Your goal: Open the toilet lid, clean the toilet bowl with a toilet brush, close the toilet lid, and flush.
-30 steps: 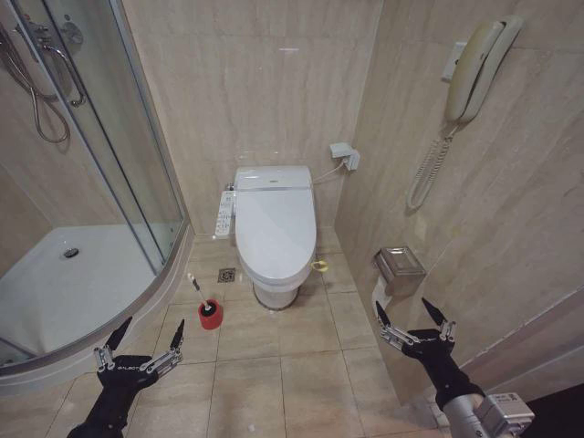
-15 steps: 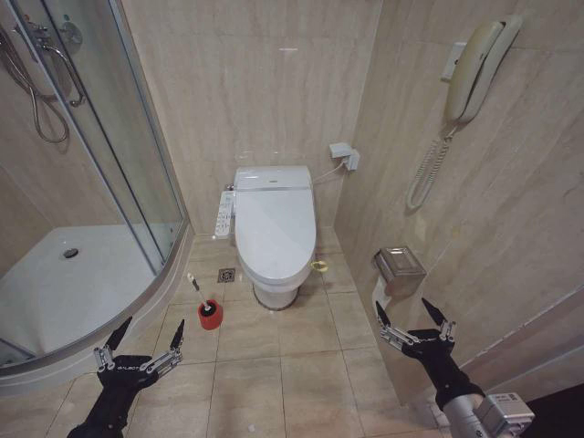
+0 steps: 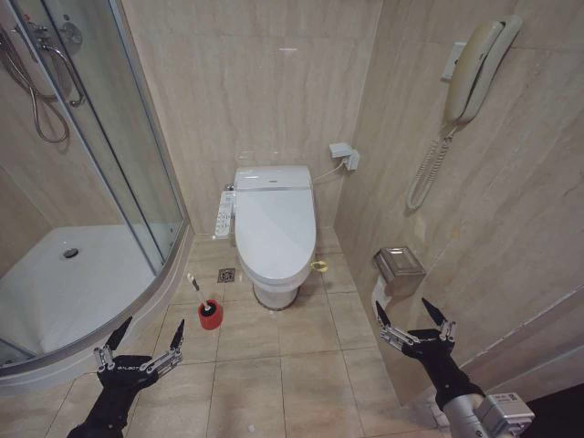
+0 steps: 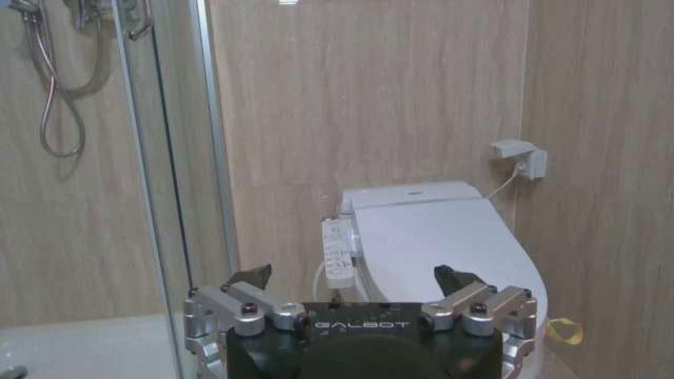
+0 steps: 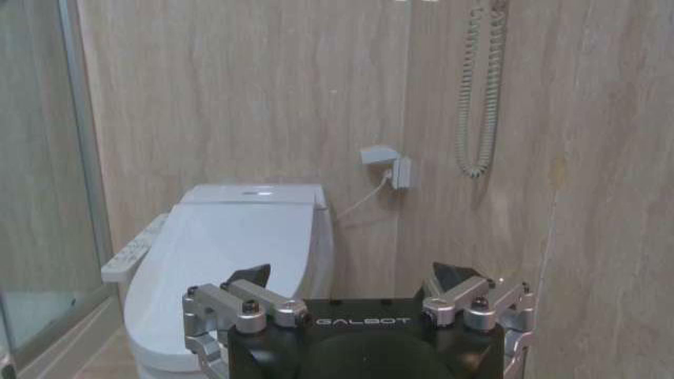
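The toilet lid [image 3: 276, 228] is down, glossy white, against the back wall, with a yellow-green strap [image 3: 319, 266] at its right side. It also shows in the left wrist view [image 4: 447, 245] and the right wrist view [image 5: 226, 245]. The toilet bowl [image 3: 274, 290] shows as its pedestal under the lid. The toilet brush [image 3: 198, 290] stands in a red cup holder [image 3: 210, 314] on the floor left of the toilet. My left gripper [image 3: 146, 337] hangs open at the lower left, short of the brush. My right gripper [image 3: 412, 320] hangs open at the lower right.
A curved glass shower enclosure [image 3: 137, 164] with a white tray [image 3: 64, 292] fills the left. A button panel [image 3: 224, 214] sits on the toilet's left side. On the right wall hang a phone [image 3: 474, 68] and a metal paper holder [image 3: 400, 265]. Beige floor tiles [image 3: 274, 365] lie before the toilet.
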You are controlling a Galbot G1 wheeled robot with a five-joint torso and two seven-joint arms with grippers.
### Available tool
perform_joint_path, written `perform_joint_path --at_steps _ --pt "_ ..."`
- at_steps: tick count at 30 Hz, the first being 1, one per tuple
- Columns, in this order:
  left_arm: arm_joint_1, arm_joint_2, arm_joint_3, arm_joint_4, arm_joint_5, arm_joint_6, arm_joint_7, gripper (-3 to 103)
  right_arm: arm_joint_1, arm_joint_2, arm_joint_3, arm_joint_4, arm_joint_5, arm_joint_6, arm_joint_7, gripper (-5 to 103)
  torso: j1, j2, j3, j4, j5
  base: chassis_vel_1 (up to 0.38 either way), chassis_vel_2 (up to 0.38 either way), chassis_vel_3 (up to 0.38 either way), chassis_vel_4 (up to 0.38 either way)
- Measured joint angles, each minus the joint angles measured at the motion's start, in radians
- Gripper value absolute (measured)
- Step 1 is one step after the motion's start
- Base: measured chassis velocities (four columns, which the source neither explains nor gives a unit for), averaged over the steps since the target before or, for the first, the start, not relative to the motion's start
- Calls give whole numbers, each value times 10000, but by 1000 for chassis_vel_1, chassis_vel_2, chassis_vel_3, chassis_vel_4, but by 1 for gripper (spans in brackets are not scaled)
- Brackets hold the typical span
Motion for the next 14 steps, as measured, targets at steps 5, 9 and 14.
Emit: perform_joint_path --at_steps 5,9,14 --pt "0 0 0 0 0 0 0 100 0 0 0 0 0 0 0 100 0 0 0 0 0 0 0 0 0" --pt "0 0 0 0 0 0 0 100 0 0 0 0 0 0 0 100 0 0 0 0 0 0 0 0 0" --pt "0 0 0 0 0 0 0 100 0 0 0 0 0 0 0 100 0 0 0 0 0 0 0 0 0"
